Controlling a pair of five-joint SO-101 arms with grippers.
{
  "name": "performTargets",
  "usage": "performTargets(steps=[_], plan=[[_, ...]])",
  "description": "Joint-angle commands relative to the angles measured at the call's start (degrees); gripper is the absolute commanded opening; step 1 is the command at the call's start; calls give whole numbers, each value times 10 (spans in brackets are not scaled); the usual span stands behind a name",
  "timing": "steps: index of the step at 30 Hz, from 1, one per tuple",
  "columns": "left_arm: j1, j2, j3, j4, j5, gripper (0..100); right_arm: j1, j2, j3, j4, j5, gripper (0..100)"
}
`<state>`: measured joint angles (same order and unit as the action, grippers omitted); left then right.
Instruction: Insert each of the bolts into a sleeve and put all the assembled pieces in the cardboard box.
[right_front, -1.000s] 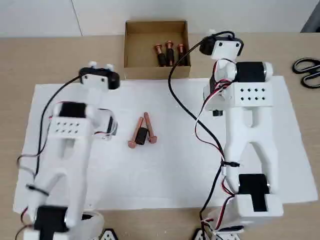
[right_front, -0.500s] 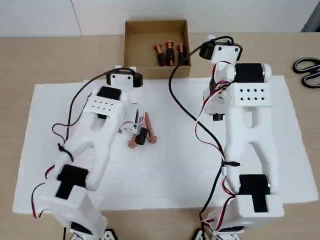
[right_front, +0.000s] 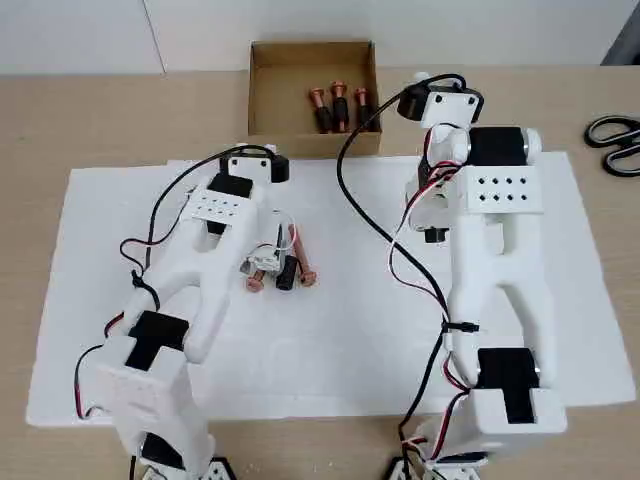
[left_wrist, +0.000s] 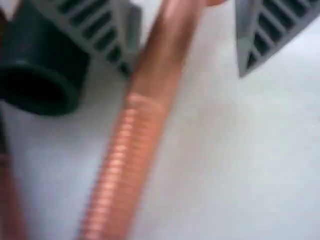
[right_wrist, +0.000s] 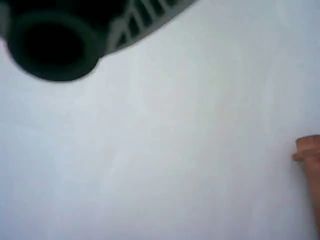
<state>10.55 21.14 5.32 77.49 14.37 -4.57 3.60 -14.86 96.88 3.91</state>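
Observation:
Two copper bolts lie on the white sheet; a loose black sleeve sits between them. My left gripper is down over the left bolt, open. In the left wrist view this bolt runs between the grey fingers, with the loose black sleeve beside it. The other bolt lies just right of it. My right gripper hangs over the sheet to the right, shut on a second black sleeve. The cardboard box at the back holds three assembled pieces.
The white sheet covers most of the table between the arms. Scissors lie at the far right edge. A bolt head shows at the rim of the right wrist view.
My left arm has swung in from the left and come down over the left bolt, nudging it slightly. The right arm has stayed almost still with its sleeve.

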Motion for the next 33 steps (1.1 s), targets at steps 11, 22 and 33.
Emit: performTargets(steps=[11, 22, 33], plan=[[24, -89, -6, 33, -37, 6, 1, -28, -3, -6, 3, 4], [-33, -214, -5, 30, -331, 6, 1, -28, -3, -6, 3, 4], [-102, -229, 5, 29, -797, 6, 0, -28, -2, -6, 3, 4]])
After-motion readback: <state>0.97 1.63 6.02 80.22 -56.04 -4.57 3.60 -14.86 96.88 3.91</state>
